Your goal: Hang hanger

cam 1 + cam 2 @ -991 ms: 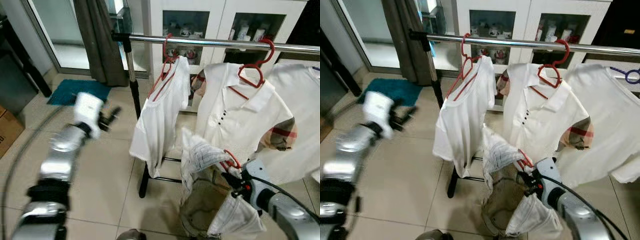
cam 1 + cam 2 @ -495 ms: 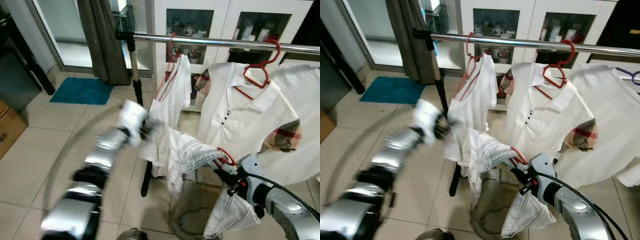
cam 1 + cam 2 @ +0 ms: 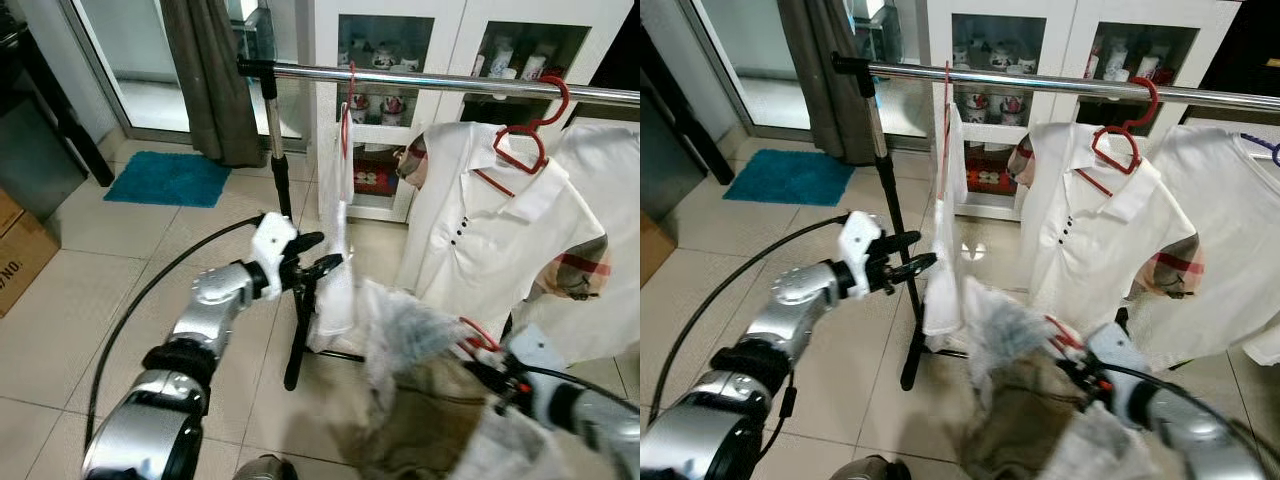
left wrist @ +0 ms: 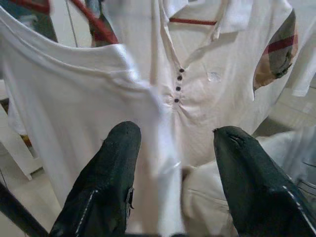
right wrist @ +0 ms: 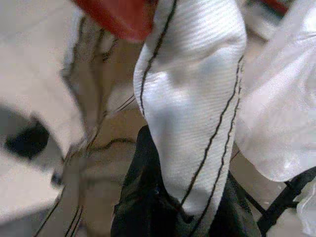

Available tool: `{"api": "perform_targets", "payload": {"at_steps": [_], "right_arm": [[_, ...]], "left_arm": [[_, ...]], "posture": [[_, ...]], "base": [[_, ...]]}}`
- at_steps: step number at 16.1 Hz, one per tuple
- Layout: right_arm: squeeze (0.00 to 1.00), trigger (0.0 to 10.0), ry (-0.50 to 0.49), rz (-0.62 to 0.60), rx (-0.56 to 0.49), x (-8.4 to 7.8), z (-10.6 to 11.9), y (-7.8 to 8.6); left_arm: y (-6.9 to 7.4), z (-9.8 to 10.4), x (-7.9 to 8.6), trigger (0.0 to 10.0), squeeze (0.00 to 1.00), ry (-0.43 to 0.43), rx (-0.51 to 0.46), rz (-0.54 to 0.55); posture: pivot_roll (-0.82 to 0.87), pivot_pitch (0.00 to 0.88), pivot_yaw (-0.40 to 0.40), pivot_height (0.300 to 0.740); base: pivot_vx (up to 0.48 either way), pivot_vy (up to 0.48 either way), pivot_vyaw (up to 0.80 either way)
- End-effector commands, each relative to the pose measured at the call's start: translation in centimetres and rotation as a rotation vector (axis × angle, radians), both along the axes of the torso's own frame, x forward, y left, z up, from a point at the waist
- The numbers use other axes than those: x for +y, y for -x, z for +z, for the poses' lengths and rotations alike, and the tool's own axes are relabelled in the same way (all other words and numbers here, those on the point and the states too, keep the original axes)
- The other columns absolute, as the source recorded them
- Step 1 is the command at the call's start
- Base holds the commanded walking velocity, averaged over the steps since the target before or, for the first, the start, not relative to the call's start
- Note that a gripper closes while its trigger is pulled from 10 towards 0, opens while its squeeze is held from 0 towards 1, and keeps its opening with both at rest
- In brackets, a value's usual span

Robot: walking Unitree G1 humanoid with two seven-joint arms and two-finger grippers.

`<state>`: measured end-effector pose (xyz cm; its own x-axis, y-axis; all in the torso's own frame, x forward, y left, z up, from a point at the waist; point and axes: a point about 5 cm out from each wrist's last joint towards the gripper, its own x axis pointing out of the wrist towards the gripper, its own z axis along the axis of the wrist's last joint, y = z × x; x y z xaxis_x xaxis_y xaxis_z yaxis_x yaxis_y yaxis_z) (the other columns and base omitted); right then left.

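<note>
Glossy metal rail (image 3: 450,82); smooth red plastic hanger (image 3: 525,140); matt white cloth shirt (image 3: 495,240); tiled floor (image 3: 90,270).

Head stereo pair: both eyes look forward and down from above the rail (image 3: 440,83) of the clothes rack, onto the tiled floor (image 3: 90,290). The two eyes share nearly the whole scene, offset sideways. Left wrist camera: looks along its two black fingers (image 4: 106,187), very near the white T-shirt (image 4: 74,113), polo shirt (image 4: 217,74) behind. Right wrist camera: extremely near striped white cloth (image 5: 192,103); blurred.
</note>
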<state>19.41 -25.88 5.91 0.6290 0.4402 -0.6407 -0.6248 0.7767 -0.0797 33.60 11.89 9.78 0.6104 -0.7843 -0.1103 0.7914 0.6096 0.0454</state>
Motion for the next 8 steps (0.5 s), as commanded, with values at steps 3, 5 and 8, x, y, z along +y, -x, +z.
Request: {"api": "perform_targets", "payload": {"at_steps": [3,5,8], "right_arm": [[0.0,10.0,-0.055,0.175,-0.01,1.0,1.4,0.1],[0.0,10.0,-0.064,0.263,0.017,1.7,1.5,0.3],[0.0,10.0,-0.046,0.289,0.041,1.0,1.8,0.8]], "left_arm": [[-0.9,0.0,2.1,10.0,0.0,-0.072,-0.028,0.162],[-1.8,-0.2,2.2,10.0,0.0,-0.133,-0.014,0.259],[-2.3,0.1,1.0,10.0,0.0,-0.155,-0.021,0.26]], "posture": [[-0.09,0.107,0.07,0.74],[-0.1,0.106,0.068,0.74],[-0.11,0.109,0.08,0.74]], "base": [[0.0,0.0,0.0],[0.0,0.0,0.0],[0.0,0.0,0.0]]}}
